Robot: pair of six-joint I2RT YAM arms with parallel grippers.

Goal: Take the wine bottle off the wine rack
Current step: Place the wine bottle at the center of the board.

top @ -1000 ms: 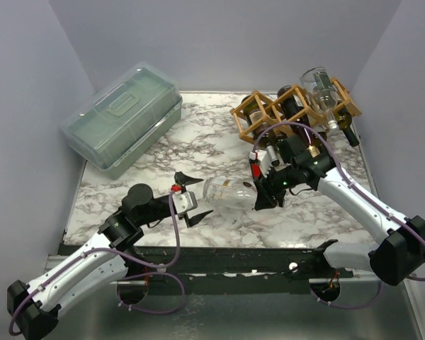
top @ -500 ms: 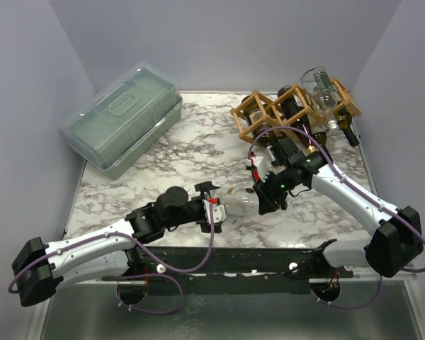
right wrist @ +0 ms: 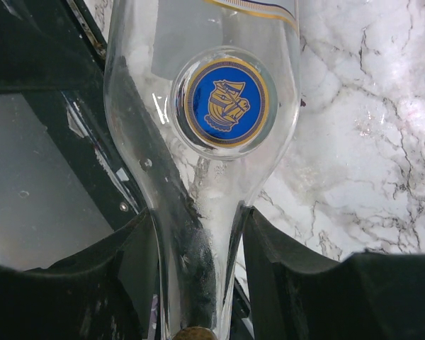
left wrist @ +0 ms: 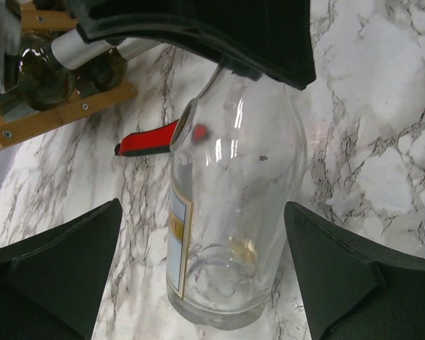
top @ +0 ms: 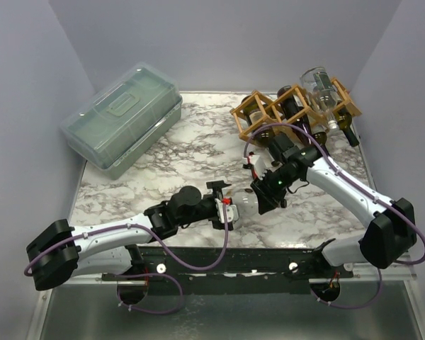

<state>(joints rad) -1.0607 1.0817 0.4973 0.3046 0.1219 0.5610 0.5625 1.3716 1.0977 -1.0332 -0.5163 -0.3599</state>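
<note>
A clear glass wine bottle (top: pixel 242 202) with a blue round emblem (right wrist: pixel 227 99) is off the rack, over the marble table near its front. My right gripper (top: pixel 263 195) is shut on its neck (right wrist: pixel 198 234). My left gripper (top: pixel 225 205) is open, and its black fingers (left wrist: pixel 71 262) stand on either side of the bottle's base (left wrist: pixel 219 283) without touching it. The wooden wine rack (top: pixel 290 110) stands at the back right, behind the right arm. Its edge (left wrist: pixel 57 117) shows at the upper left of the left wrist view.
The rack holds a clear bottle (top: pixel 320 88) and dark bottles (top: pixel 289 105). A translucent green-grey lidded box (top: pixel 124 120) sits at the back left. The black front rail (top: pixel 269 258) runs in front of the bottle.
My left arm has swung right and forward until its open fingers flank the bottle's base. The right gripper and bottle have shifted only slightly.
</note>
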